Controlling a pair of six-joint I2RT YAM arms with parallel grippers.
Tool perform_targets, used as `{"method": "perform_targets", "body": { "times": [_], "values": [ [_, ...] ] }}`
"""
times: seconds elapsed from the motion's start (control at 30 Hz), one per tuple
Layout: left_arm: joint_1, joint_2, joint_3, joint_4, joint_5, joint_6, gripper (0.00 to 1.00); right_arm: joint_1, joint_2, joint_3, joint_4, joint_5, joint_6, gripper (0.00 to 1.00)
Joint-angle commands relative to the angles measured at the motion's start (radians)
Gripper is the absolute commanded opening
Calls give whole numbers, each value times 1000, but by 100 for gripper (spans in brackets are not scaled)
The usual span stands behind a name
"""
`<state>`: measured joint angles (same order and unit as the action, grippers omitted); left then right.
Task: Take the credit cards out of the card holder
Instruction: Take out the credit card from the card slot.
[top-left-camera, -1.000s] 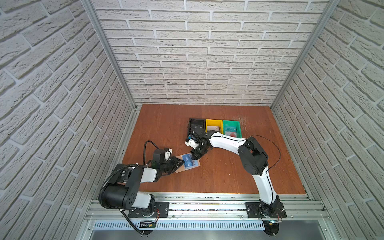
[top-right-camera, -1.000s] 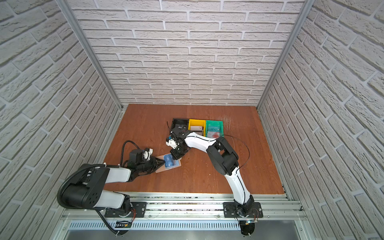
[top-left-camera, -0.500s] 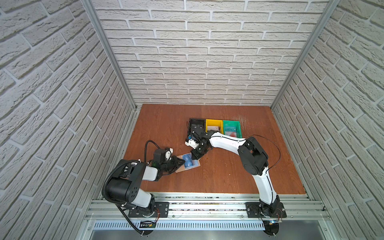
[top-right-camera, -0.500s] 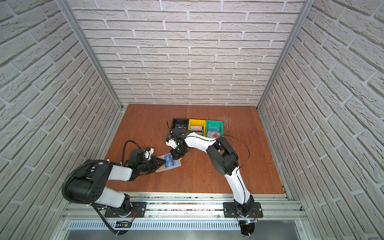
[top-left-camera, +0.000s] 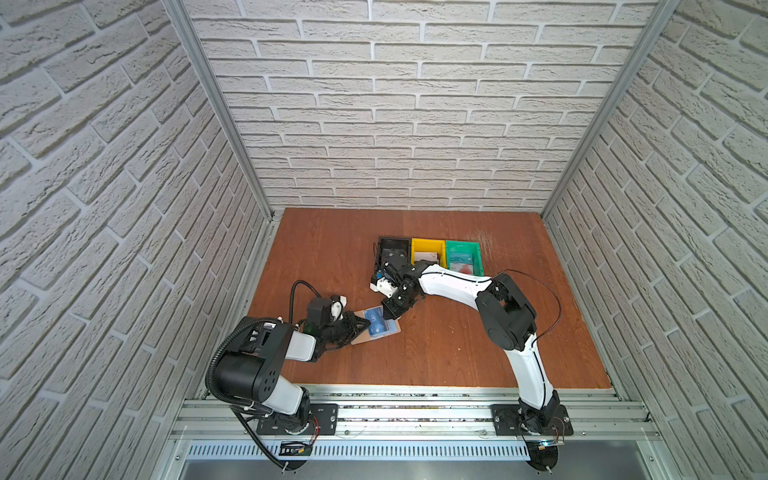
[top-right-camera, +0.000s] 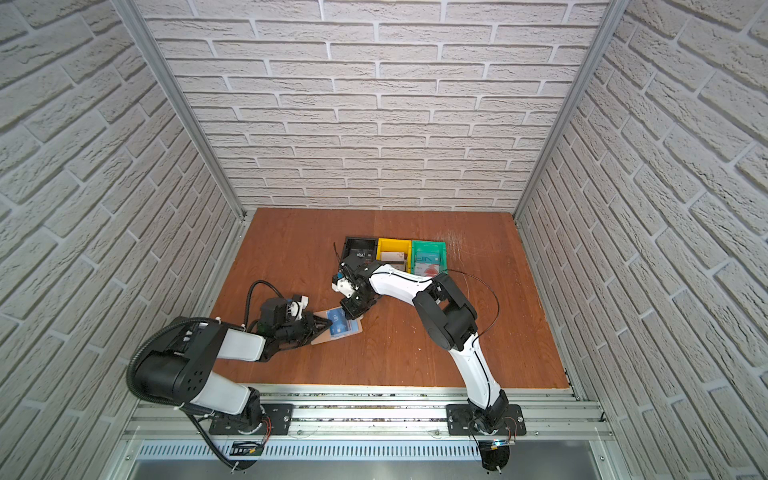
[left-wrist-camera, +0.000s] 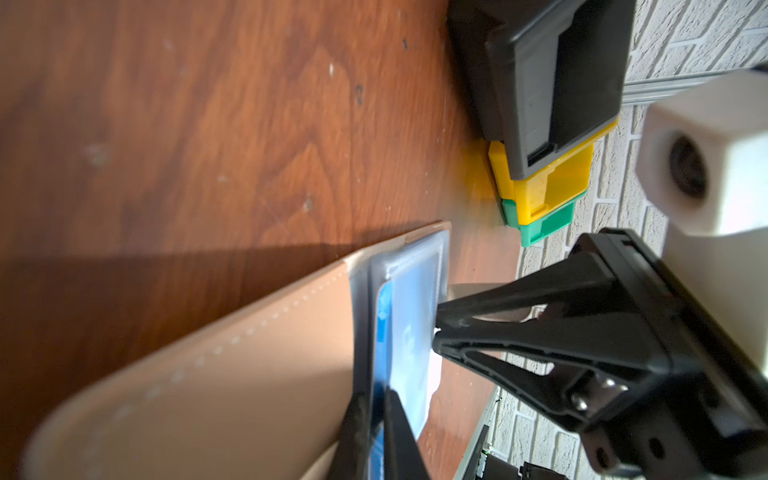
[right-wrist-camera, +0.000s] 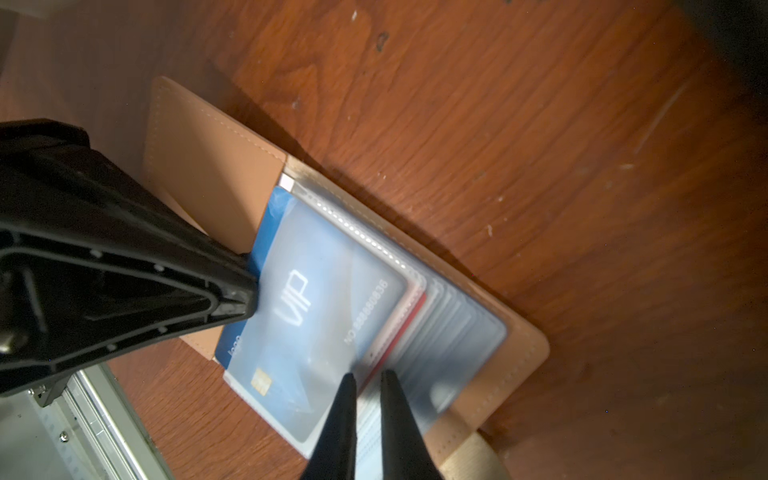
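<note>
"VIP" on blue card (right-wrist-camera: 303, 299), "logo" near its edge

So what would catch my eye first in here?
An open tan leather-like card holder lies front-left on the brown wooden table. The left gripper pinches its blue plastic VIP card, and the right gripper pinches the clear plastic sleeves. A row of black, yellow and green plastic bins sits farther back.

White arm links (top-left-camera: 449, 286), black joints (top-left-camera: 507, 318), triangular black jaws, black cables (top-left-camera: 215, 365), silver screws (left-wrist-camera: 582, 401)
</note>
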<state>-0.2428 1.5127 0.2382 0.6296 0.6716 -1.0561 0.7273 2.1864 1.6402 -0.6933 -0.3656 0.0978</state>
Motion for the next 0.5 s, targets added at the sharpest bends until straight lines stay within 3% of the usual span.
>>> {"method": "perform_targets", "body": {
  "times": [0.0, 0.47],
  "values": [
    [-5, 17, -17, -11, -17, 3, 9, 17, 43, 3, -16, -1, 4, 15],
    [6, 32, -42, -19, -14, 24, 2, 13, 55, 6, -22, -10, 13, 15]
  ]
}}
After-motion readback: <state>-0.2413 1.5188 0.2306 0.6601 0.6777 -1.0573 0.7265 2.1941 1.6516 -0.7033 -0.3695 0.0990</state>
